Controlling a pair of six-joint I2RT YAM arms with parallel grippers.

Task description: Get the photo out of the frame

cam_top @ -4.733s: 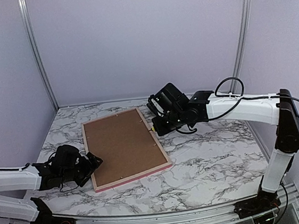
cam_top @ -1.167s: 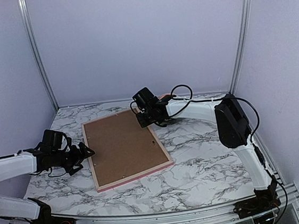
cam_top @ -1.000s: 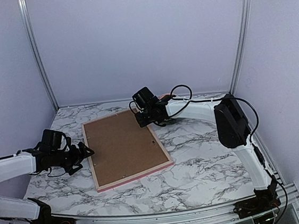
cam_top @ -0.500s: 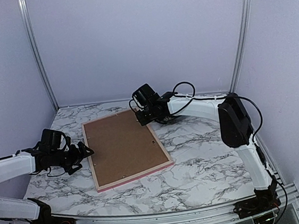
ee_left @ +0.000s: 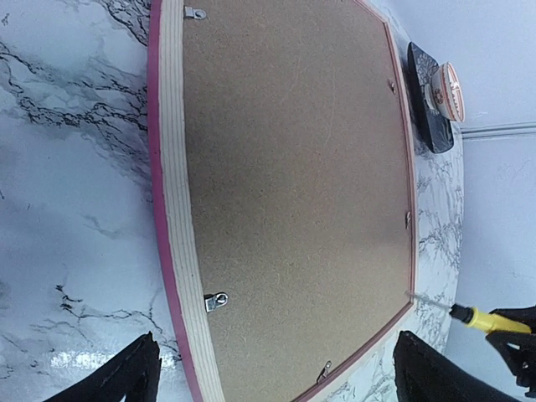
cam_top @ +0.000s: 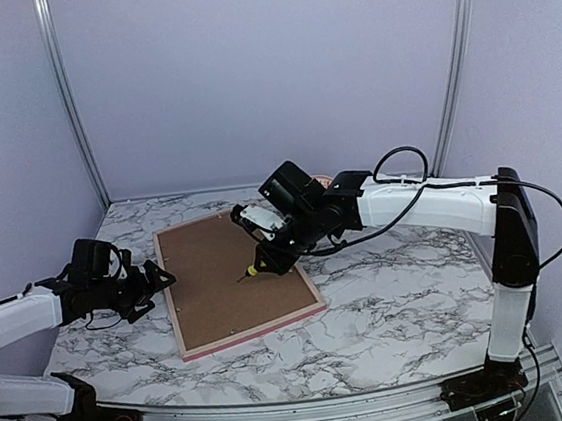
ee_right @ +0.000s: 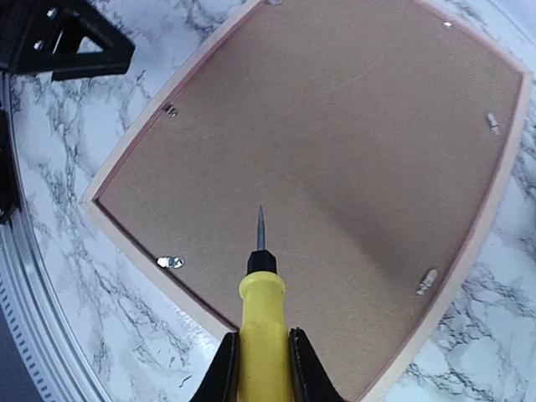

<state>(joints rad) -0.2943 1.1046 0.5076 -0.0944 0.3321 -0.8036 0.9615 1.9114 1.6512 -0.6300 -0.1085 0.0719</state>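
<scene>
The frame (cam_top: 255,333) lies face down on the marble table, and its pink border surrounds the brown backing board (cam_top: 219,267). The photo is hidden under the board. My right gripper (cam_top: 269,255) is shut on a yellow-handled screwdriver (ee_right: 261,310). The screwdriver's metal tip points down over the middle of the board, a little above it. My left gripper (cam_top: 158,281) is open and empty at the frame's left edge (ee_left: 172,209), its fingers (ee_left: 134,377) spread wide. Small metal clips (ee_left: 216,301) (ee_right: 170,262) hold the board in.
A black block with a round orange-and-white item (ee_left: 435,88) stands beyond the frame's far right corner. The back wall and metal posts close the table behind. Marble table surface (cam_top: 401,298) lies to the right of the frame.
My right gripper has moved from the frame's far right corner toward the near side. It now holds the yellow screwdriver over the board. The left gripper has barely moved.
</scene>
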